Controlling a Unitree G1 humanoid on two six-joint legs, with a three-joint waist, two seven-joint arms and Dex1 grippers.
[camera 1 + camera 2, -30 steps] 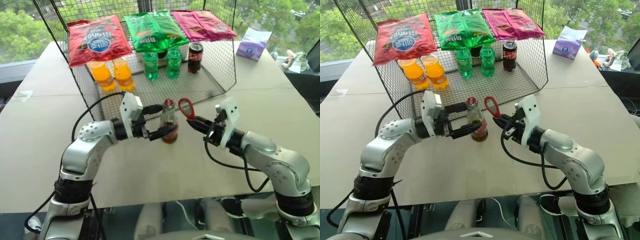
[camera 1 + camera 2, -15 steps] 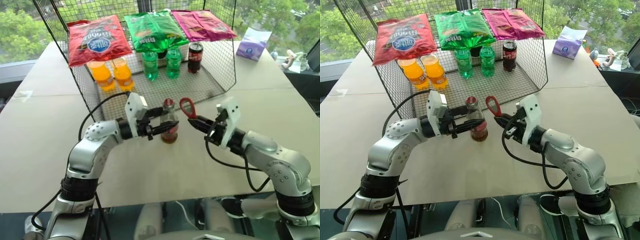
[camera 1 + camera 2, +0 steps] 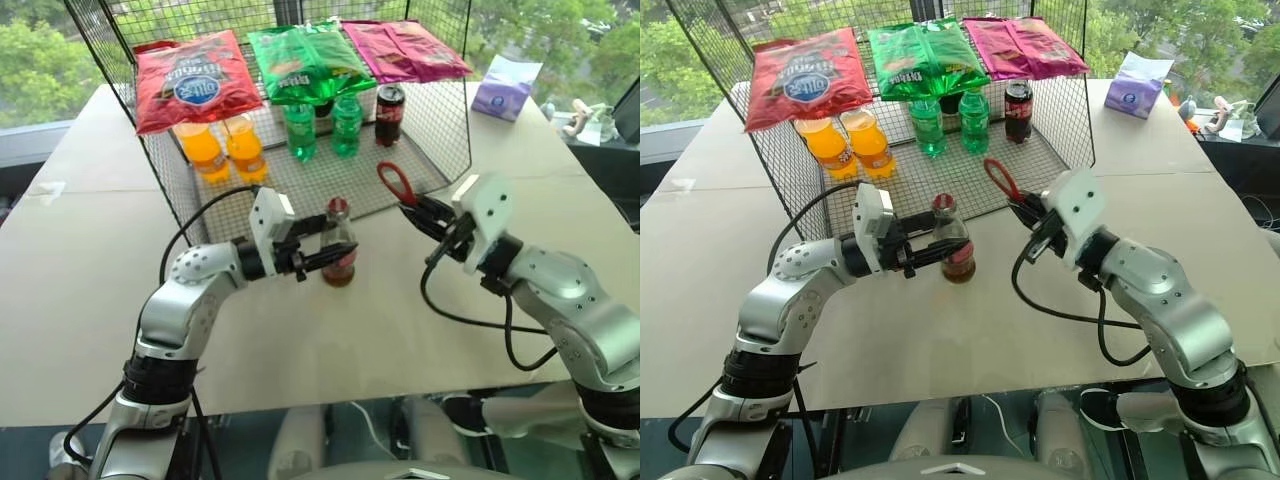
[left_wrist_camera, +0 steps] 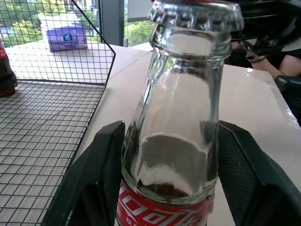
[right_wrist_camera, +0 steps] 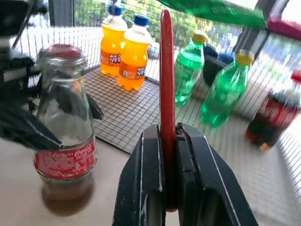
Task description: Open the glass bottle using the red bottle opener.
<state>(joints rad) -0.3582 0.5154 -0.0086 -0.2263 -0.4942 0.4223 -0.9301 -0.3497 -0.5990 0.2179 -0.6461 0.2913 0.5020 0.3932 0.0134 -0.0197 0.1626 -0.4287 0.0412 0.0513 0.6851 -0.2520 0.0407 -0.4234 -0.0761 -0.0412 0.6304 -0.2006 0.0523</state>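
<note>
The glass bottle stands upright on the table in front of the wire basket, its red cap on and dark liquid low inside. My left gripper reaches in from the left and is shut on the bottle's body, one black finger on each side. My right gripper hovers to the right of the bottle and a little lower than its cap, shut on the handle of the red bottle opener. The opener's ring head points up and away, clear of the bottle. In the right wrist view the opener stands edge-on beside the bottle.
Right behind the bottle stands a wire basket holding orange juice bottles, green bottles and a dark cola bottle, with chip bags on top. A purple tissue pack lies at the back right.
My left gripper's fingers closed onto the bottle. My right gripper rose and shifted right, away from the bottle's cap, rolling so the opener now tilts toward the basket.
</note>
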